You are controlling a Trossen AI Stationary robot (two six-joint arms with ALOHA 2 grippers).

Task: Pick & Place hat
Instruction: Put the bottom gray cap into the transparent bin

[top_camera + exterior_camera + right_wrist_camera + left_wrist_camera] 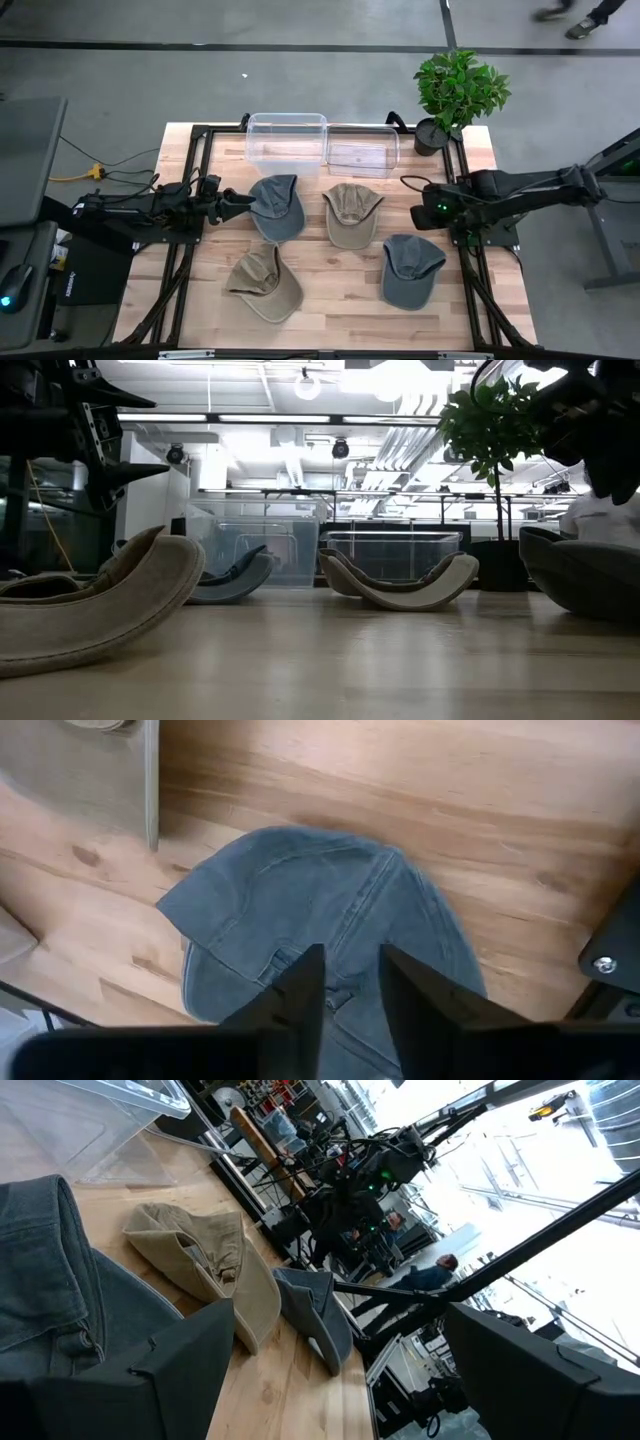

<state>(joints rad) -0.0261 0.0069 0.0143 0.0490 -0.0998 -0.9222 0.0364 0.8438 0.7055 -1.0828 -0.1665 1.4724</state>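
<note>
Four caps (276, 207) (two grey-blue, two tan) lie apart on the table.

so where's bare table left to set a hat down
Bare wood runs along the near edge right of the tan cap, and the far-left corner beside the left bin. The middle is crowded by three caps: blue-grey, tan, blue-grey.

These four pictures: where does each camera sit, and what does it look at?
High view: above, looking down on four hats and both arms.
Low view: at tabletop height, facing the room across the hats.
Left wrist view: on the left arm, past its open left gripper toward a tan hat.
Right wrist view: on the right arm, looking down past the right gripper at a blue hat.
Shared: that blue hat also shows from above.
</note>
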